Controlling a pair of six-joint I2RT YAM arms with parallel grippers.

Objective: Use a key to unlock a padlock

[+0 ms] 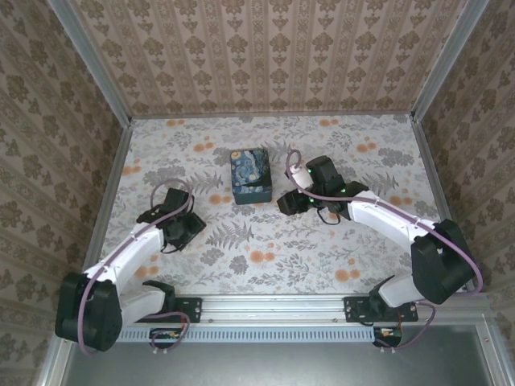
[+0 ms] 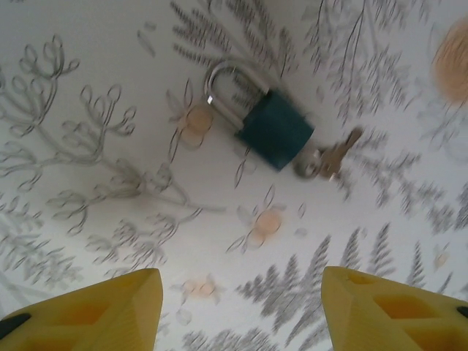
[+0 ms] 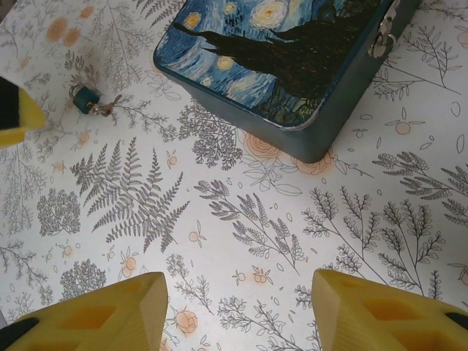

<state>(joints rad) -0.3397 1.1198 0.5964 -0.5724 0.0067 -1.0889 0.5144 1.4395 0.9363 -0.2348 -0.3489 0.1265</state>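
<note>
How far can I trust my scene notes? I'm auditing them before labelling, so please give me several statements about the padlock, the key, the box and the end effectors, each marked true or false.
1. The padlock lies on the table, held by neither arm. True.
2. The key is clamped in the left end effector. False: it lies on the table right beside the padlock, and that end effector is open and empty.
3. The painted box has its lid closed. True.
4. The padlock sits on top of the painted box. False: it lies on the table, apart from the box.
5. The right end effector is open with nothing between its fingers. True.
</note>
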